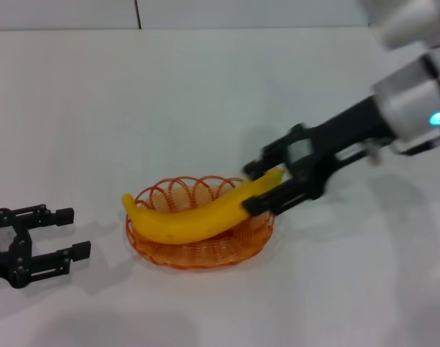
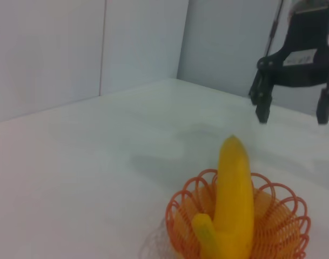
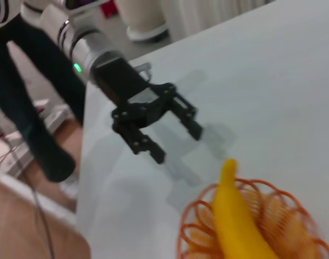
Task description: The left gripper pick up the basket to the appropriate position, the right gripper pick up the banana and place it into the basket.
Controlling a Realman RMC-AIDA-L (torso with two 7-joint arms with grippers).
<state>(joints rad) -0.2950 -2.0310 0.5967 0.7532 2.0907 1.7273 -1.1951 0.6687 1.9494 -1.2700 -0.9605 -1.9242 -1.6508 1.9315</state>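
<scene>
Looking down from the head camera, I see the banana (image 1: 198, 215) lying across the basket (image 1: 173, 254), which sits on the white table (image 1: 205, 87) toward its near edge, about midway between the sides. Both banana ends overhang the rim. My right gripper (image 1: 261, 186) reaches in from the right side with its fingers spread above and beyond the banana's right end, clear of it. My left gripper (image 1: 66, 233) rests near the table's near-left corner, fingers apart and holding nothing, clear of the basket.

From the left wrist, the banana (image 2: 234, 205) hides much of the basket (image 2: 286, 216) floor, and the right gripper (image 2: 291, 110) shows beyond it. From the right wrist, the left gripper (image 3: 175, 140) shows by the table's edge, past the banana (image 3: 237, 221) and basket (image 3: 294, 216), both cut off by the frame.
</scene>
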